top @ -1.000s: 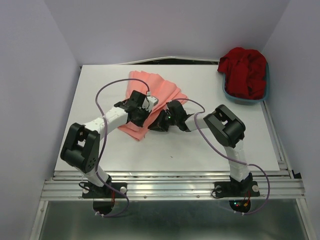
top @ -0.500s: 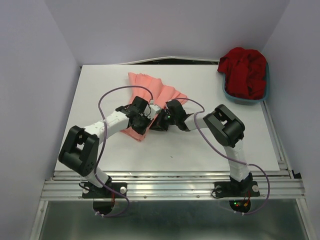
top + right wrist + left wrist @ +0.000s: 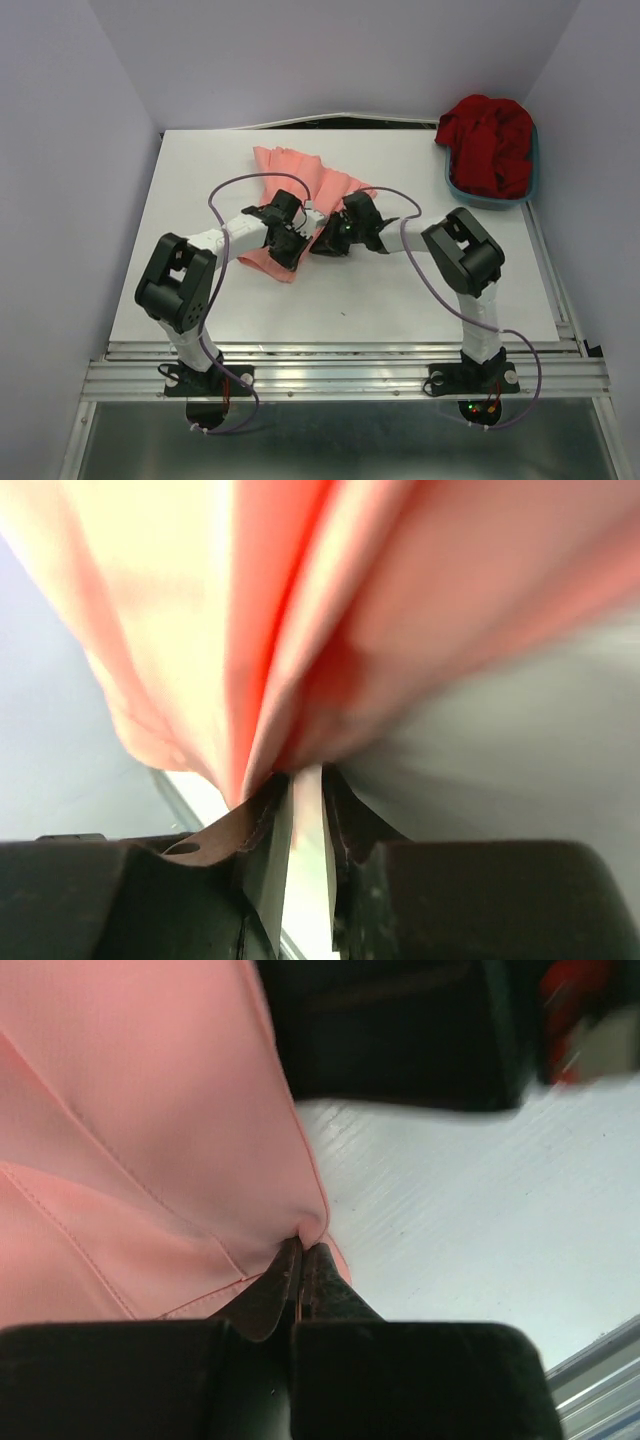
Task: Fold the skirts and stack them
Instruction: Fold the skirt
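now, both grippers at the pink skirt's near edge

centrally on the white table the salmon-pink skirt is laid out. its pleats are fanned toward the far side and its near part is doubled over toward the left front. the two arms are bent inward, so that their heads are brought close together over the skirt's near right edge.

the left gripper is seen clamped tight. its two dark fingers are pressed together, with a small peak of the pink cloth nipped between the tips just above the bare table. a stitched seam is seen running across the cloth to the left of the pinch.

the right gripper is held with its jaws only narrowly parted, and a thin slit of light is shown between the fingers. a gathered fold of the pink cloth, blurred in the wrist view, is drawn down to a point at the tips. whether that fold is actually gripped cannot be told.

the deep red skirt is heaped, crumpled, in the teal basin at the far right corner of the table, well apart from both grippers and from the pink skirt.
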